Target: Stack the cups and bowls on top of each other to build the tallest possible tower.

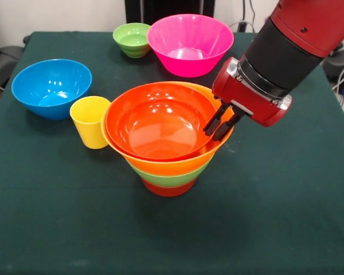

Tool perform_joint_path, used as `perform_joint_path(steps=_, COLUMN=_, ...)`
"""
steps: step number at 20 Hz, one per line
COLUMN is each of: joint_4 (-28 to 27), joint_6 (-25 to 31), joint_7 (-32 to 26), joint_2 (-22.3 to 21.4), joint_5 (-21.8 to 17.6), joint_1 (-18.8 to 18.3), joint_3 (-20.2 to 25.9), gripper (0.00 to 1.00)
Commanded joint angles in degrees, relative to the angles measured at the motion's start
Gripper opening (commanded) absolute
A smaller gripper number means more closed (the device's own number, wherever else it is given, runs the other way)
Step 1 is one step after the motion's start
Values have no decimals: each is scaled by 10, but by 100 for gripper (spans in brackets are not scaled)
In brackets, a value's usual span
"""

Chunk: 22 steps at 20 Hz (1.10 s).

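While the claw [220, 127] grips its rim, the tower [167, 166] stands upright

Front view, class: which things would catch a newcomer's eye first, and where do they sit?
The tower of nested bowls stands mid-table, a shallow orange bowl lying tilted on top. The red arm's gripper reaches in from the upper right, its fingers at that bowl's right rim. Behind, a large pink bowl glows at the far edge.

the arm [298, 46] runs off the top and right edges. the tower's [169, 166] red-orange base and green bowl show only as thin bands under the yellow-orange bowl. the tabletop's [275, 229] near corners are cut off.
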Motion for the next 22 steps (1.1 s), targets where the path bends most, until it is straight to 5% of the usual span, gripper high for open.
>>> perform_joint_path(steps=1, joint_4=-3, joint_6=-9, joint_7=69, joint_2=-2, joint_5=19, joint_1=-3, joint_3=36, gripper=0)
perform_joint_path(steps=5, joint_4=35, joint_6=6, joint_7=37, joint_2=-41, joint_5=28, joint_1=-6, joint_3=37, gripper=0)
perform_joint_path(steps=11, joint_4=67, joint_6=98, joint_7=-20, joint_2=-119, joint_5=47, joint_1=-6, joint_3=31, gripper=0)
perform_joint_path(steps=22, joint_4=68, joint_6=131, joint_7=-31, joint_2=-137, joint_5=51, joint_1=-8, joint_3=35, gripper=0)
